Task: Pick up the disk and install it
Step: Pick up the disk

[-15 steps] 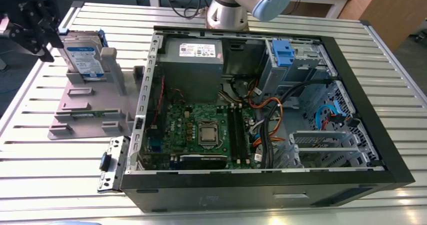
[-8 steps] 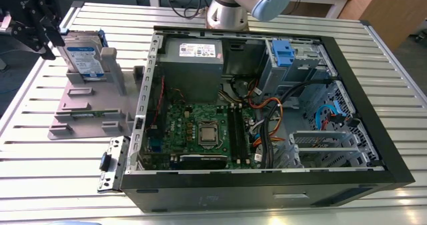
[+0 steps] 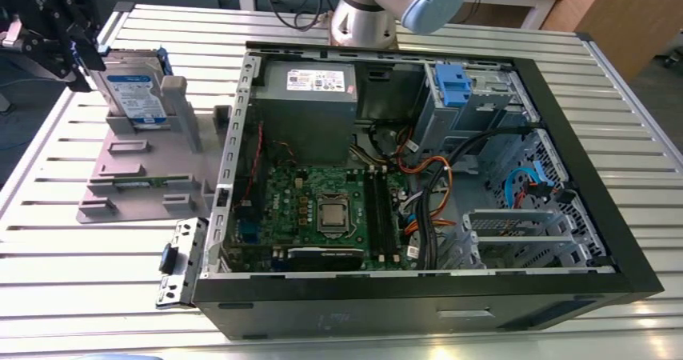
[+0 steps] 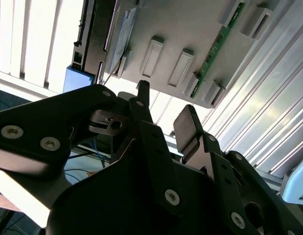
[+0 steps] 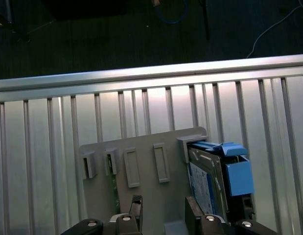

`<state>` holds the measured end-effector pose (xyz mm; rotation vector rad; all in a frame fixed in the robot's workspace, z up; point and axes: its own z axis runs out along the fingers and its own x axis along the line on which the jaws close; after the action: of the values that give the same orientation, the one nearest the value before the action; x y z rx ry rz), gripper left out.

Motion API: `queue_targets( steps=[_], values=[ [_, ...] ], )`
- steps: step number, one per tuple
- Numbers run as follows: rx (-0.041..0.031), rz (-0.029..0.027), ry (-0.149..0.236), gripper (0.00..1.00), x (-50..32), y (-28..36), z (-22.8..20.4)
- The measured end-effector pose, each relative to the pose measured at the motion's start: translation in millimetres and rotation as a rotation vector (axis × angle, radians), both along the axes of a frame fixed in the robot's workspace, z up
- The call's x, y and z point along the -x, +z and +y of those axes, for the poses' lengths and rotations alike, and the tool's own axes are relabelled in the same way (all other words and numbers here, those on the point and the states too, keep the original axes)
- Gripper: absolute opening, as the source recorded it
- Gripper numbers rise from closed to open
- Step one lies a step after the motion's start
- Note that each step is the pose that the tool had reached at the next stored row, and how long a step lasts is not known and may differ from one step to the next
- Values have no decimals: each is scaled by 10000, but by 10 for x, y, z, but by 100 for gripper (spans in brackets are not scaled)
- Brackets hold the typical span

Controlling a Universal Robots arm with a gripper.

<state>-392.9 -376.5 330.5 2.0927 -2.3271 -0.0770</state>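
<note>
finds the disk [image 3: 137, 88] standing on edge in a grey holder [image 3: 144, 164] on the slatted tabletop [image 3: 96, 296], at the exterior view's left of the open computer case [image 3: 427, 304]. places the gripper [image 5: 164, 209] just beside the disk, above the holder. shows the fingers [image 5: 192, 208] spread apart in both wrist views, pinching nothing. cannot tell whether a finger touches the disk's blue bracket [image 5: 238, 176].

An open black desktop computer case [image 3: 427, 312] lies on a slatted aluminium table [image 3: 96, 296], showing a green motherboard [image 3: 309, 192], grey power supply [image 3: 309, 112] and orange cables [image 3: 433, 168], with a grey plastic holder stand [image 3: 144, 164] just beside it.
</note>
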Motion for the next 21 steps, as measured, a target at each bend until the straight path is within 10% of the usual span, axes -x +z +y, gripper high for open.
queue_targets(
  steps=[21],
  values=[
    [0,1,52,47,-6,0,68]
  ],
)
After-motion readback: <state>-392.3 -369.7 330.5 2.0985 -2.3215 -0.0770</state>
